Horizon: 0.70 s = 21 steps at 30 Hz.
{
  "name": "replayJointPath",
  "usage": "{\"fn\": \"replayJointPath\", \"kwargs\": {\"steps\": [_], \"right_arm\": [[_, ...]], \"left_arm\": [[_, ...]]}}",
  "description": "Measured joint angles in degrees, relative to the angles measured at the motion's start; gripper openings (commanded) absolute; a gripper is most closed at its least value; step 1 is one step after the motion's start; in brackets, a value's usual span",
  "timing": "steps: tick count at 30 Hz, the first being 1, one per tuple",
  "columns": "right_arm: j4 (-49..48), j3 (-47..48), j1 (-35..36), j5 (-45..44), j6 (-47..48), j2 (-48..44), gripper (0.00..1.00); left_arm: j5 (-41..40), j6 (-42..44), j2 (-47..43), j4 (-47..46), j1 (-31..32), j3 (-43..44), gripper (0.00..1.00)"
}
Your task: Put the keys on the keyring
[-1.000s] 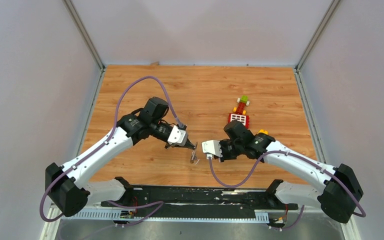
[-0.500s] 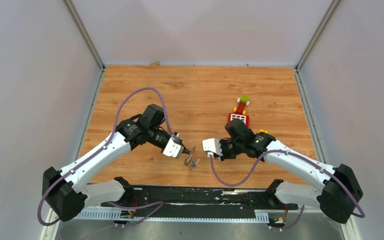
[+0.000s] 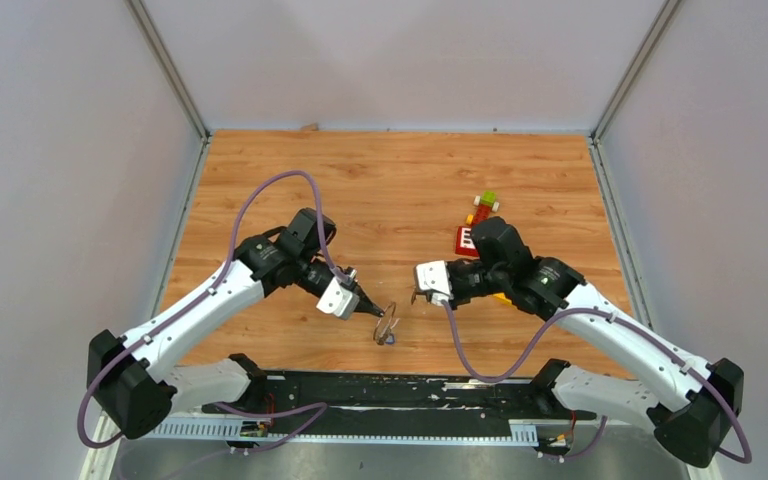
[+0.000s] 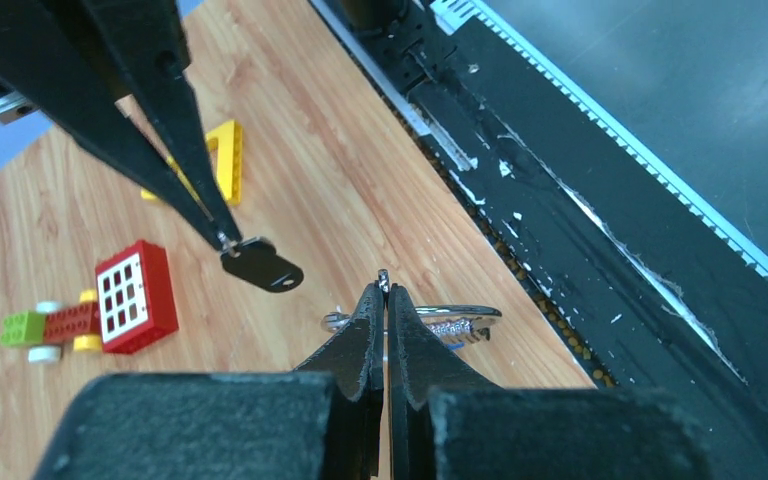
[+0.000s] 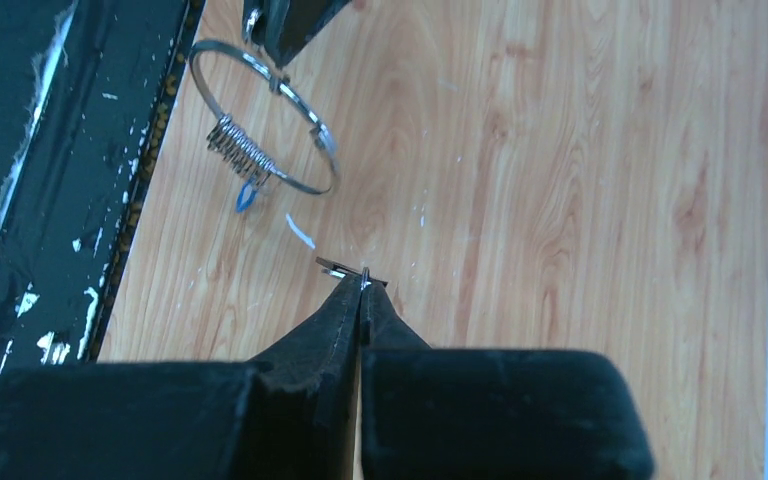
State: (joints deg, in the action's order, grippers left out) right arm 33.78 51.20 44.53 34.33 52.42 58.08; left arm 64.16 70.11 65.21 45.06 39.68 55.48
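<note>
At 6 o'clock on the wooden table (image 3: 380,190), left gripper (image 3: 375,312) clamps the thin silver wire keyring (image 3: 387,326); at its 2 o'clock, right gripper (image 3: 417,296) pinches the black-headed silver key (image 4: 260,268).

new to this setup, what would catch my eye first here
The left gripper pinches a thin silver keyring at the table's near middle, and the right gripper faces it, holding a black-headed key close by. Bright toy blocks lie behind the right arm.
</note>
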Motion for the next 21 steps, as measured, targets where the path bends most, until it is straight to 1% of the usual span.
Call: {"fn": "replayJointPath", "kwargs": {"steps": [6, 11, 17, 21], "right_arm": [[-0.8, 3.2, 0.0, 1.8, -1.8, 2.1, 0.0], [-2.7, 5.0, 0.0, 3.5, -5.6, 7.3, 0.0], [-5.6, 6.2, 0.3, 6.4, -10.1, 12.5, 0.0], [-7.7, 6.3, 0.3, 9.7, -13.1, 14.4, 0.0]], "left_arm": [[2.8, 9.7, 2.9, 9.3, 0.2, 3.6, 0.0], [4.7, 15.5, 4.4, 15.1, 1.1, 4.3, 0.0], [5.7, 16.2, 4.6, 16.9, 1.6, 4.3, 0.0], [5.8, 11.4, 4.3, 13.4, 1.6, 4.3, 0.0]]}}
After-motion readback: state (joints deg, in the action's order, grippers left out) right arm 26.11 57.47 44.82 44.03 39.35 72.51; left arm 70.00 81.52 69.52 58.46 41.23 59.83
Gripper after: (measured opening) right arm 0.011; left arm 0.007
